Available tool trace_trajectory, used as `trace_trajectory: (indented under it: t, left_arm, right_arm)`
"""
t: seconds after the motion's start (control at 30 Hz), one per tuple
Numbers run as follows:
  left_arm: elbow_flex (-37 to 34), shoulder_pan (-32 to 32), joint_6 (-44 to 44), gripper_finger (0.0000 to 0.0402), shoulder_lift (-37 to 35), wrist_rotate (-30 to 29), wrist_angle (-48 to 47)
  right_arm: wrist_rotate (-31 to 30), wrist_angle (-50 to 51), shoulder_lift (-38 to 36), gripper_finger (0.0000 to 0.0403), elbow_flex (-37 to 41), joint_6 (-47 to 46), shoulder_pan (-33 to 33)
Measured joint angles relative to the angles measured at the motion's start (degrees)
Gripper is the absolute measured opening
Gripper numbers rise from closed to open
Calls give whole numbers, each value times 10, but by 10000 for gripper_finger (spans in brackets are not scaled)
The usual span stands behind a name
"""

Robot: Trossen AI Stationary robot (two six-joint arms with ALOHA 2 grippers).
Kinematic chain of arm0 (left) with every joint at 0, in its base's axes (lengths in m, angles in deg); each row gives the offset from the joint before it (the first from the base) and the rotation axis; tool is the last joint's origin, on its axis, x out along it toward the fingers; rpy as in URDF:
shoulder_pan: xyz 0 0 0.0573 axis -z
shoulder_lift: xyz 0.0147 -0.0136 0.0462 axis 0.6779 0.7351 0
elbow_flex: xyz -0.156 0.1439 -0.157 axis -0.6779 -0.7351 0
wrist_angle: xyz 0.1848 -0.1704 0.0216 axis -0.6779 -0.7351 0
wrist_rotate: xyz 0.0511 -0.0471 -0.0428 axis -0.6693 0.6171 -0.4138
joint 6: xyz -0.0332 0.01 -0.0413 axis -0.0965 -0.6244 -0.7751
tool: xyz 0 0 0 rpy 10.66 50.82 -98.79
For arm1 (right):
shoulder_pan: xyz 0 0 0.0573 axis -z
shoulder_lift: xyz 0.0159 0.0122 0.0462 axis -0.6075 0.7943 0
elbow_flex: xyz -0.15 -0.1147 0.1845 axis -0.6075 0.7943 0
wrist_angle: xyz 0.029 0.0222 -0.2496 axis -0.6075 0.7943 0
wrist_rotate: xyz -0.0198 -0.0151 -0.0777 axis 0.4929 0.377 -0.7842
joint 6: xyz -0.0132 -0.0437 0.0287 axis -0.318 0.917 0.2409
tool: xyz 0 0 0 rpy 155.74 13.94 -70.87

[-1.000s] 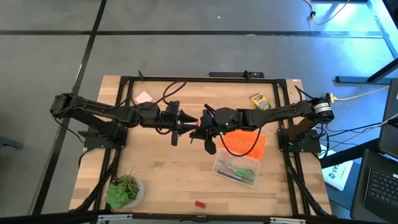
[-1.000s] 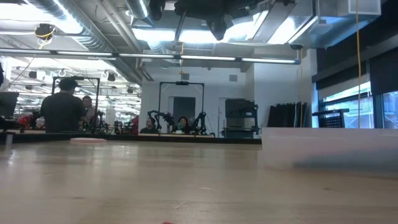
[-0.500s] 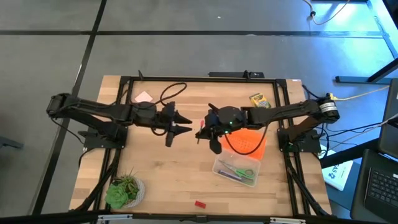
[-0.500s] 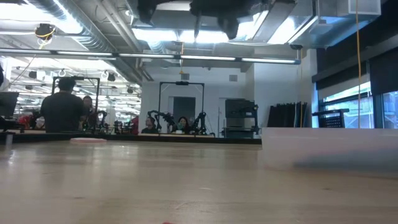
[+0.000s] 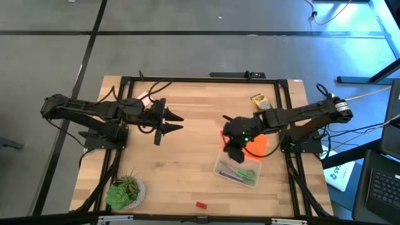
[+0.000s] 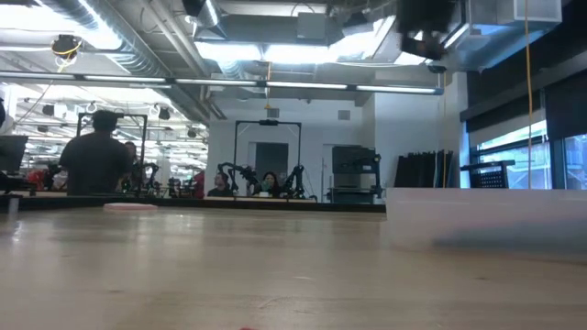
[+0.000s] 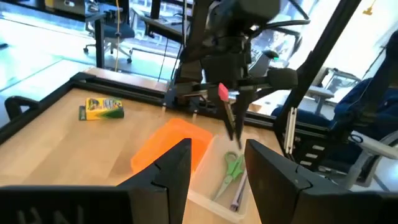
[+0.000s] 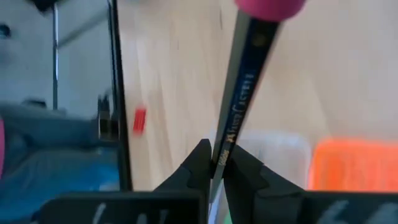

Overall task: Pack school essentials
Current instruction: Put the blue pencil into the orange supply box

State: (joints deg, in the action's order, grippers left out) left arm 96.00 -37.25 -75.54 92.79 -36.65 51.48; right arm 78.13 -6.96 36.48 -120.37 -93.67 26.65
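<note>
Grey floor all around the wooden table, with dark seams crossing it at 11 and 12 o'clock. Looking level across, it's a big open lab: exposed ducts and strip lights overhead, windows at 3 o'clock. A person in a dark top stands at 9 o'clock, other arm rigs sit in the middle

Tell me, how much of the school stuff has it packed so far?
Partly. The green-handled scissors and a purple pen already lie in the clear plastic box. The right gripper holds a dark pencil with a pink eraser tip above that box. Unpacked on the table: the yellow-green crayon box, the small red eraser and the pink note pad. The left gripper holds nothing.
</note>
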Motion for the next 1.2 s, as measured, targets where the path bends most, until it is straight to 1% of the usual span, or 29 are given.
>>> trace_trajectory:
  t: [0.1, 0.23, 0.37, 0.63, 0.8, 0.97, 1.2]
  left_arm:
    - [0, 0, 0, 142, 4, 0, -3]
    - [0, 0, 0, 142, 9, 0, -4]
    - [0, 0, 0, 142, 11, 0, -5]
    - [0, 0, 14, 142, 11, 0, -8]
    - [0, 0, 14, 142, 11, 0, -8]
    - [0, 0, 14, 142, 11, 0, -8]
    - [0, 0, 14, 142, 11, 0, -8]
  right_arm:
    - [18, 62, 0, 27, 0, -36, -9]
    - [47, 100, 5, 30, 0, -68, -8]
    - [51, 119, 27, 32, 0, -69, -9]
    - [111, 196, 95, 32, 0, -37, -9]
    - [112, 214, 141, 34, 0, 4, -9]
    - [112, 215, 187, 36, 0, 25, -8]
    - [108, 219, 227, 36, 0, 40, -8]
